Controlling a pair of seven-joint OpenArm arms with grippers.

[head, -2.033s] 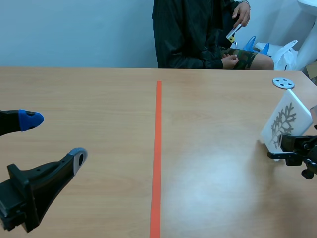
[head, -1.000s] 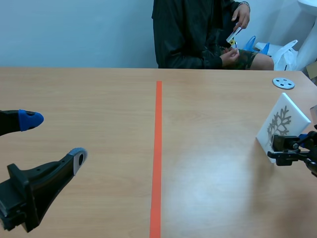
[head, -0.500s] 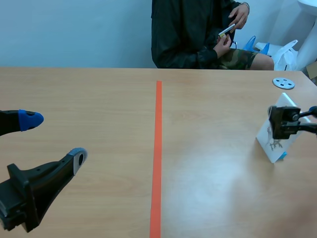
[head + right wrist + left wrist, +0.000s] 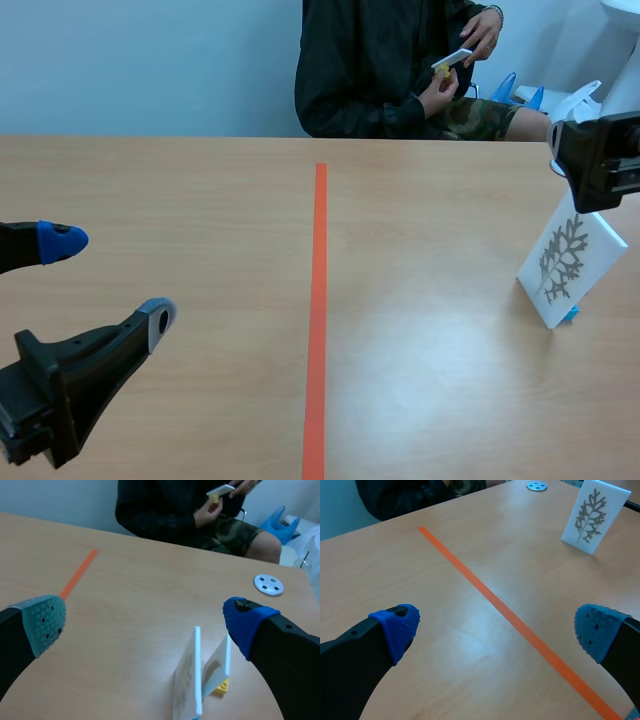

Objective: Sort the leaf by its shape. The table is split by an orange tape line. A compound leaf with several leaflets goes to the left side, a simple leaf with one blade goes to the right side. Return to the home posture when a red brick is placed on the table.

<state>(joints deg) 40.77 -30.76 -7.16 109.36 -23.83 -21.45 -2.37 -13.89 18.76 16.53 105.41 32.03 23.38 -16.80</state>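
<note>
The leaf card (image 4: 565, 262) is found at the right of the scene view, on the right side of the orange tape line (image 4: 319, 300) and close to the right edge of the surface (image 4: 200, 200). It is stood on its lower edge and tilted back, and a grey, much-divided leaf is printed on its white face. From the right wrist view the card (image 4: 187, 680) is seen edge-on, with a second panel just behind it and a yellow brick (image 4: 220, 686) touching its foot.

The right pincer (image 4: 145, 617) is held open above the card and apart from it, with the card lying below the gap between the fingers. In the scene view, part of the right arm is seen at the upper right of the frame, above the card. A grey disc (image 4: 268, 584) is seen lying flat beyond the card, near the far edge.

A wide stretch of wood is seen between the card and the tape line, which is run from the near edge to the far edge. The left pincer (image 4: 110, 282) is held open at the lower left of the scene view, well apart from the line and the card. A person (image 4: 380, 70) is seated past the far edge, and a small white card (image 4: 452, 60) is held in the hands.
</note>
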